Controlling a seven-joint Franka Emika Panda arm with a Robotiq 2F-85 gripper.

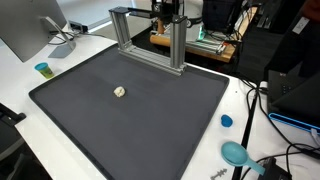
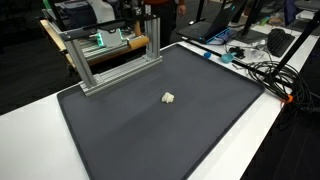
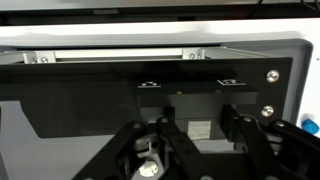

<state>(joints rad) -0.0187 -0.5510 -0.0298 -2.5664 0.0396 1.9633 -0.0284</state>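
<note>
A small white lump point(image 1: 119, 91) point(image 2: 168, 98) lies alone on the black mat point(image 1: 150, 125) point(image 2: 150, 135) in both exterior views. My gripper point(image 1: 166, 12) point(image 2: 134, 7) hangs high at the back, above the aluminium frame point(image 1: 150, 48) point(image 2: 110, 60), far from the lump. In the wrist view my gripper point(image 3: 200, 118) comes in from the bottom. Its dark fingers point(image 3: 168, 135) stand partly apart with something dark held between them. A small pale square point(image 3: 200, 130), probably a label, shows in the gap. The aluminium bar point(image 3: 120, 57) crosses the top of that view.
Off the mat stand a teal cup point(image 1: 42, 69), a blue cap point(image 1: 226, 121) and a teal dish point(image 1: 235, 153). A monitor point(image 1: 30, 25) is at one corner. Cables point(image 2: 262, 68) trail along the table's edge. A wooden tray with a green board point(image 1: 200, 42) sits behind the frame.
</note>
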